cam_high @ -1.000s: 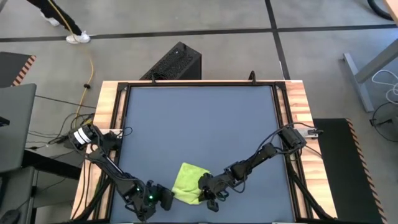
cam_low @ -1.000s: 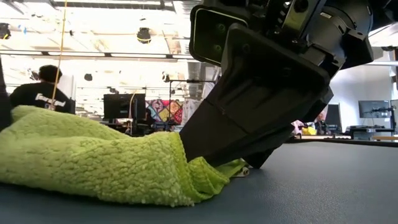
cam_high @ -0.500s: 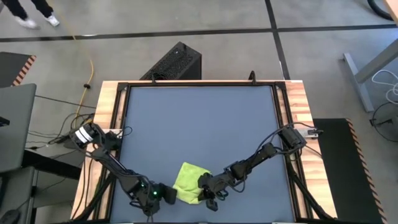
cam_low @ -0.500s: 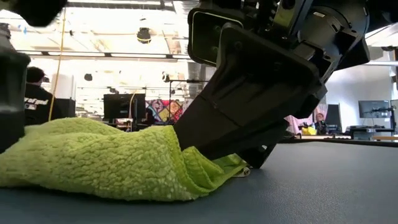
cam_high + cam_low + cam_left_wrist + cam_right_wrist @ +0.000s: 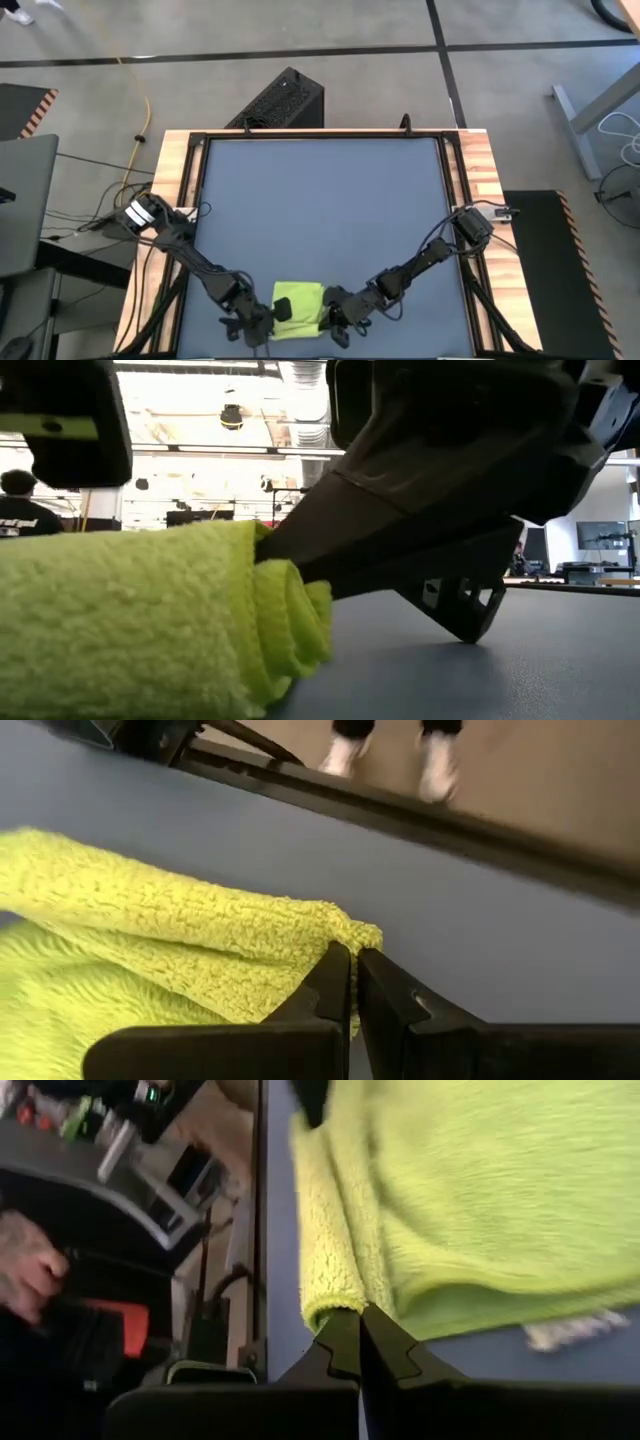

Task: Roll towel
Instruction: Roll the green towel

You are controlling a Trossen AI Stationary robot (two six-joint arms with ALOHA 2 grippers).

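Note:
The lime yellow-green towel [image 5: 298,306] lies folded in layers near the table's near edge, between my two grippers. In the low view its right end [image 5: 295,615] shows as a curled fold. My left gripper [image 5: 262,325] is at the towel's left near corner, shut on it. My right gripper [image 5: 335,318] is at the towel's right near side, shut on it. The towel's underside rests on the dark blue-grey tabletop [image 5: 320,200]. My left gripper pinches a corner of the towel's folded edge [image 5: 345,938] between its two fingers [image 5: 330,982], which come in steeply from the table's left. The towel lies on the table. My right gripper pinches the end of a folded edge [image 5: 330,1308] between its two fingers [image 5: 345,1338], which slant down low from the table's right. Several layers curl at the fingers [image 5: 300,600]. The towel rests on the table.
The table's wooden side rails [image 5: 170,200] and black frame run along both sides. A black box [image 5: 280,100] stands on the floor beyond the far edge. The near edge lies close behind both grippers. A person's hand [image 5: 30,1270] shows beyond the table.
Both grippers have moved toward the table's near edge. The left one has closed in on the towel's left side. The towel has been drawn nearer and straightened from a tilted diamond shape into a squared-up rectangle, its right end curled over.

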